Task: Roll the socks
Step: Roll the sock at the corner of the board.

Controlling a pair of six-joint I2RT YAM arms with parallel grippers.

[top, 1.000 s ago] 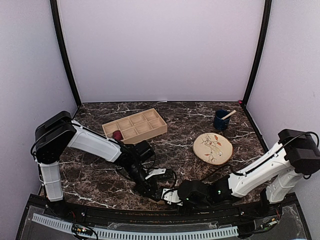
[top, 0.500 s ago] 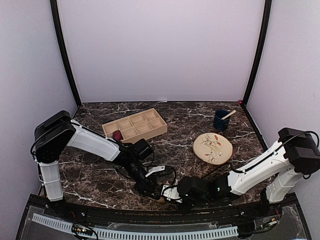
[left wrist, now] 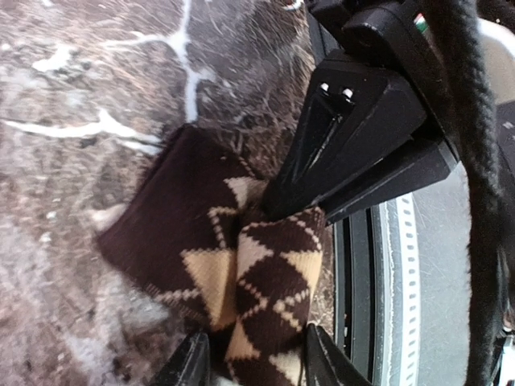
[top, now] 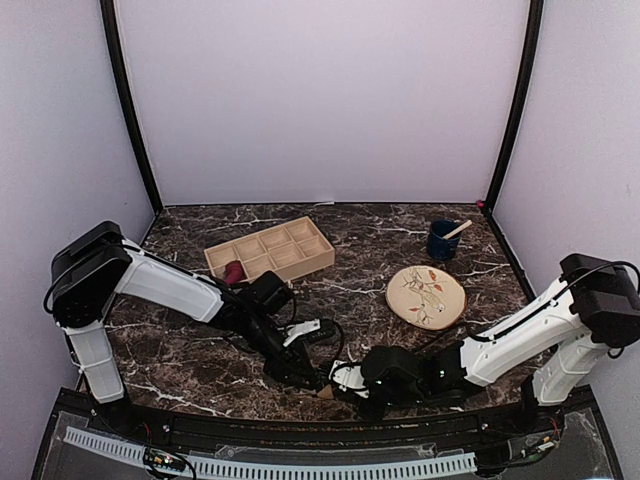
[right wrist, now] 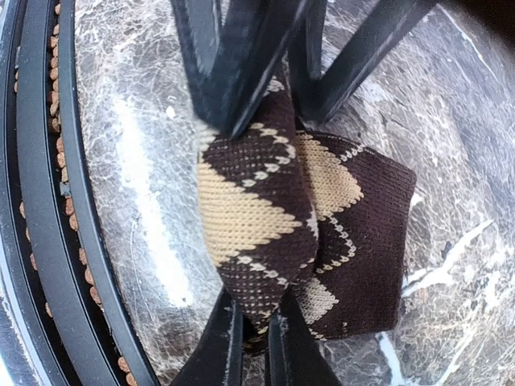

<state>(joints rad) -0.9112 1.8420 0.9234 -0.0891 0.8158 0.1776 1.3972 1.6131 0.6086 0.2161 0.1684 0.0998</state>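
Observation:
The dark brown sock with tan argyle diamonds (left wrist: pixel 241 273) lies folded into a thick roll at the table's near edge. It is almost hidden between the two grippers in the top view. My right gripper (right wrist: pixel 259 342) is shut on one end of the roll (right wrist: pixel 257 201). My left gripper (left wrist: pixel 253 366) faces it from the other end. Its jaws stand open, one finger on each side of the roll. In the top view the left gripper (top: pixel 308 374) and right gripper (top: pixel 342 380) nearly meet. The maroon-red sock (top: pixel 235 270) sits balled in a tray compartment.
A wooden compartment tray (top: pixel 285 240) stands at the back left. A round patterned plate (top: pixel 426 296) lies to the right, with a dark blue cup (top: pixel 441 241) holding a stick behind it. The black front rail (left wrist: pixel 362 265) runs right beside the sock.
My right gripper has closed on the brown sock's roll. My left gripper's jaws have spread apart round it, and the left arm's shoulder has swung left.

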